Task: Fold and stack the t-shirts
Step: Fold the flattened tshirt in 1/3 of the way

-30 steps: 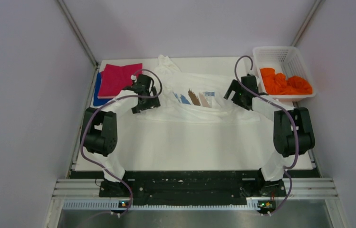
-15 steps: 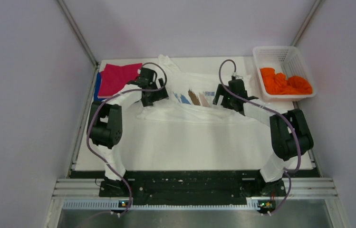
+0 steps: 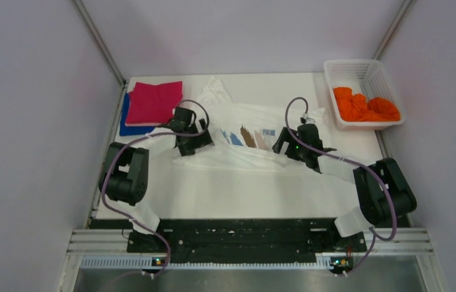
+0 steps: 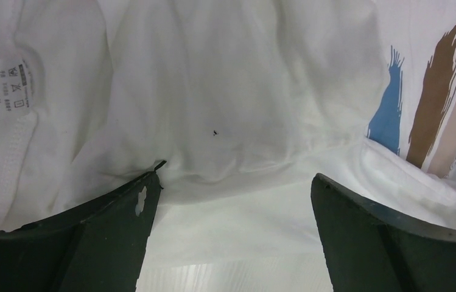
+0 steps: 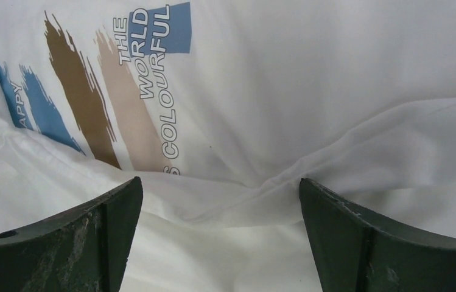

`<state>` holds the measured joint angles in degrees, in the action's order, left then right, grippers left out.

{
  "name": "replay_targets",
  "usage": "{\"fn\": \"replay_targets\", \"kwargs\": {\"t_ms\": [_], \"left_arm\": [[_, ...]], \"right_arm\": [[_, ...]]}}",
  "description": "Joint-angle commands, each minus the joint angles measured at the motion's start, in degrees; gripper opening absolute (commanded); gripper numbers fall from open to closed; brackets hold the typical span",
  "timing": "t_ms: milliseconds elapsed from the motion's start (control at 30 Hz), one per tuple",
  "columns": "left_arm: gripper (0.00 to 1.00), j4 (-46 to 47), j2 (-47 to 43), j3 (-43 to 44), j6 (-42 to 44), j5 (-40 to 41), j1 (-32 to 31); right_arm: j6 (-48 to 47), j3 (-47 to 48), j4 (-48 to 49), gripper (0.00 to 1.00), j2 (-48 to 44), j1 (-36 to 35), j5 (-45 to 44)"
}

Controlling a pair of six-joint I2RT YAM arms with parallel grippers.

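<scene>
The white t-shirt (image 3: 246, 115) lies spread across the middle of the table (image 3: 243, 188), its blue-and-brown print (image 3: 251, 136) facing up between the two arms. Both arms reach over its near edge. The left hand (image 3: 190, 141) is on the side with the care label (image 4: 0, 85), and the right hand (image 3: 295, 146) is just past the lettering. Each hand stands wide apart with nothing between its fingers. In the wrist views a raised crease of cloth runs across the gap of the left hand (image 4: 237, 182) and of the right hand (image 5: 219, 185), but neither has closed on it.

The step in hand looks like dragging the whole shirt toward the near side of the table with open hands. To do it well, each hand should stay open and keep pressing on top of the cloth so that the shirt slides along. It should also close on every layer there — thin cotton slips out easily if only the top ply is caught. The two hands should stay level with each other and evenly either side of the print, so the shirt slides straight and stays square.

At the far left corner a folded magenta t-shirt (image 3: 154, 102) rests on a blue one (image 3: 128, 125) — the stack this shirt is probably meant to join. An orange t-shirt (image 3: 365, 106) lies bunched in the white basket (image 3: 359, 62) at the far right, not yet folded.
</scene>
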<state>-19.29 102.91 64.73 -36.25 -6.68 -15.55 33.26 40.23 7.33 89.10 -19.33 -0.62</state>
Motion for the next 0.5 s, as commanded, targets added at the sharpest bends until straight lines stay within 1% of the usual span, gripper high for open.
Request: {"fn": "replay_targets", "kwargs": {"t_ms": [0, 100, 167, 233, 267, 367, 467], "left_arm": [[0.99, -2.43, -10.36, -15.39, -2.56, -1.21, -1.07], [0.99, -2.33, -19.87, -24.62, -5.65, -0.73, -2.12], [0.99, -3.44, -26.3, -29.84, -8.08, 0.01, -3.17], [0.99, -5.17, -34.23, -34.25, -11.16, 1.65, -4.3], [0.99, -5.94, -37.45, -36.16, -12.3, 2.38, -4.73], [0.99, -7.95, -46.21, -40.05, -14.23, 3.74, -5.5], [0.99, -9.76, -51.15, -40.78, -14.4, 5.11, -5.66]], "right_arm": [[5.77, -9.65, -6.95, 0.99, -9.03, -2.77, 2.4], [7.97, -14.9, -10.97, 0.99, -17.04, -5.78, 2.96], [9.94, -17.52, -15.02, 0.99, -23.39, -7.93, 1.83], [12.69, -19.38, -20.75, 0.99, -29.98, -9.06, 0.82], [13.43, -20.32, -22.0, 0.99, -33.06, -9.22, 0.8], [16.17, -22.51, -26.96, 0.99, -41.74, -9.57, 0.8], [17.33, -23.72, -28.77, 0.99, -48.7, -9.94, 1.39]]}}
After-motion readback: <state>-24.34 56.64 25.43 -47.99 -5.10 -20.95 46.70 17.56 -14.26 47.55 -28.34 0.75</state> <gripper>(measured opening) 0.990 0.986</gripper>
